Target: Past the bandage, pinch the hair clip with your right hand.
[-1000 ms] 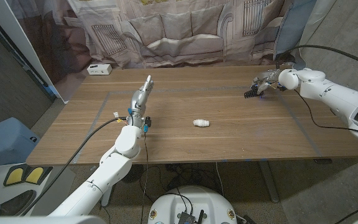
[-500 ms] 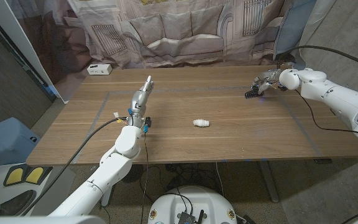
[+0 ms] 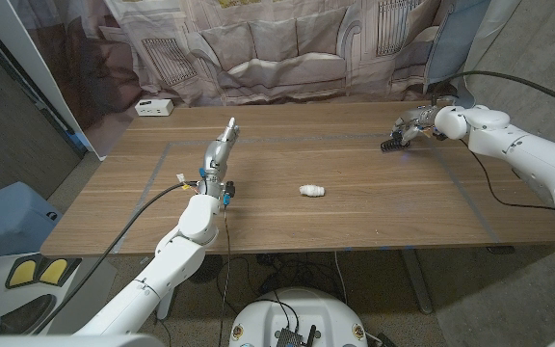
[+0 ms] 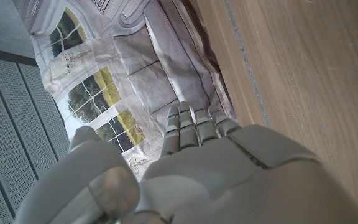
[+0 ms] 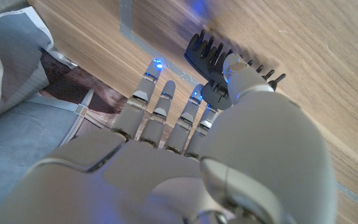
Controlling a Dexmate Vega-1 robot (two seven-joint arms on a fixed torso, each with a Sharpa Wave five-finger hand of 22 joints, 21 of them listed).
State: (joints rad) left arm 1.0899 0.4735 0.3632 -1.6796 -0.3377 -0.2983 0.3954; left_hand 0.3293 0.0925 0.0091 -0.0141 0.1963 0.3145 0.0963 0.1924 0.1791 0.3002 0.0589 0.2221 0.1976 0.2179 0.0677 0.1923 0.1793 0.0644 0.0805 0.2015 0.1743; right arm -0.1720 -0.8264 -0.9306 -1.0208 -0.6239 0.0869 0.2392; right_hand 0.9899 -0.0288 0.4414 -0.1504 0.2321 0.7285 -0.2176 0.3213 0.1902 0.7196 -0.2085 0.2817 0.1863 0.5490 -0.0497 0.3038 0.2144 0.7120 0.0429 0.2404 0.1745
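A black toothed hair clip (image 3: 391, 145) hangs just above the table's far right part, pinched by my right hand (image 3: 414, 126). In the right wrist view the thumb and a finger grip the hair clip (image 5: 211, 55) while the other fingers reach past it. A small white bandage roll (image 3: 311, 191) lies near the table's middle, nearer to me and left of the clip. My left hand (image 3: 219, 154) stands on its edge at the left, fingers straight and apart, holding nothing. In the left wrist view the left hand (image 4: 197, 162) has its fingers stretched toward the backdrop.
A white box (image 3: 153, 107) sits at the table's far left corner. A printed cloth backdrop (image 3: 277, 48) hangs right behind the far edge. Tape lines (image 3: 470, 198) mark a rectangle on the wooden table (image 3: 355, 226). Cables trail along both arms.
My right hand with the hair clip has risen slightly and drifted a little to the right. The left hand and the bandage have stayed put.
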